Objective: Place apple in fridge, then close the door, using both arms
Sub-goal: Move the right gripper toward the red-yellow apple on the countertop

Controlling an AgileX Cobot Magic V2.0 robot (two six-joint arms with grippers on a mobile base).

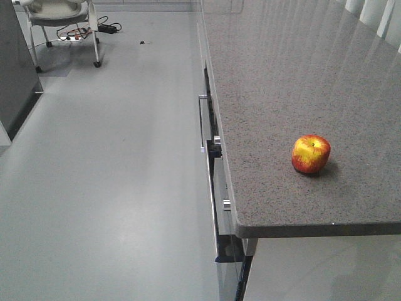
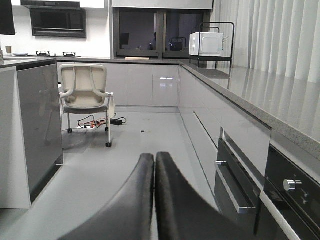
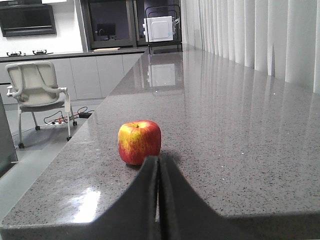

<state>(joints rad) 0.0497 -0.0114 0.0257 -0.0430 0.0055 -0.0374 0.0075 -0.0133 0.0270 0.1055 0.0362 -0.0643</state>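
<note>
right gripper [image 3: 159, 162], jaws pressed together w/ nothing between them, sits low centre of the right wrist view. its tips aim at the apple [image 3: 139, 142] just beyond, not touching. left gripper [image 2: 154, 159], likewise closed & empty, hangs bottom centre of its own view, over the floor [image 2: 125, 145]. the apple stands upright on the grey counter [image 3: 240, 150] near the front edge, lower right of the front view. step in hand looks like the pick: open wider than the fruit first, straddle it at mid-height, squeeze gently, as round skin may roll. fridge not clearly made out.
</note>
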